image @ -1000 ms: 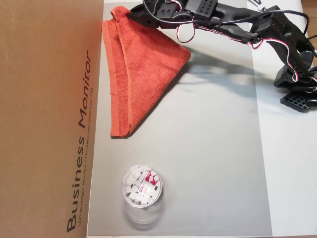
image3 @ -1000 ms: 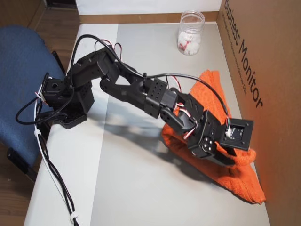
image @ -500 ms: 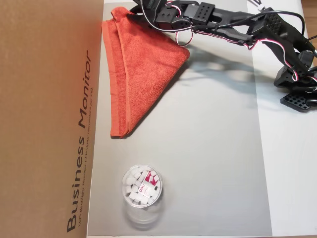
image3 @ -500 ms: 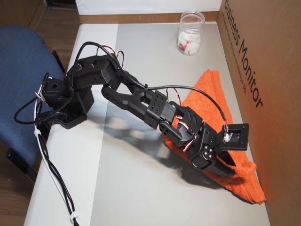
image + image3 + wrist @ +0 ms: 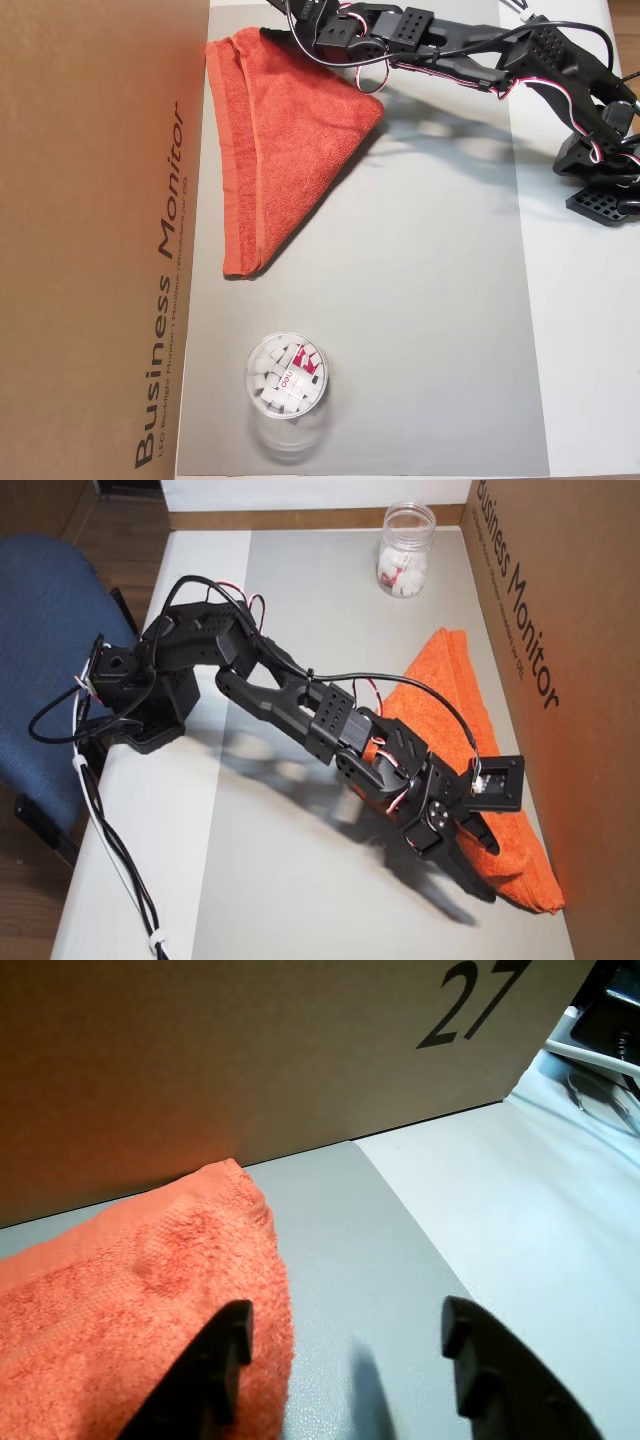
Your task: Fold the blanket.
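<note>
Since a second ago the tool [image 5: 345,1345] has stayed at the blanket's corner, jaws now partly open and empty. Fuzzy orange-red terry, folded into a triangle with hemmed bands, lies flat on the grey counter [image 5: 430,300] against the cardboard box [image 5: 100,240].

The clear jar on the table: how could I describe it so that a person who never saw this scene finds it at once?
Start from the big brown cardboard box printed "Business Monitor" along one side of the grey mat. Follow that box edge away from the folded orange blanket. The jar stands alone there, the only see-through thing, round and filled with small white pieces.
</note>
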### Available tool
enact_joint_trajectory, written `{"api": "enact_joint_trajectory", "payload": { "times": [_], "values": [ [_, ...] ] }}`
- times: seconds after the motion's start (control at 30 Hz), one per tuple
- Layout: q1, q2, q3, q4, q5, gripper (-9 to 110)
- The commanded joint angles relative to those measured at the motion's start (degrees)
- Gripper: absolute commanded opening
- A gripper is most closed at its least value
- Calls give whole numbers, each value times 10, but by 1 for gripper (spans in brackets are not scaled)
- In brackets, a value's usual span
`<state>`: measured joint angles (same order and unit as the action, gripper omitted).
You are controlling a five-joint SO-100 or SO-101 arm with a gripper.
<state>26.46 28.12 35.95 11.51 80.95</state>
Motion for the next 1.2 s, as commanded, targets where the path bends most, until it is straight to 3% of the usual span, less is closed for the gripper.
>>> {"api": "enact_joint_trajectory", "payload": {
  "times": [0.0,0.5,1.17],
  "values": [
    [-4,26,-31,-4,1,19],
    [-35,206,126,115,1,0],
    [-91,264,404,122,-1,0]
  ]
}}
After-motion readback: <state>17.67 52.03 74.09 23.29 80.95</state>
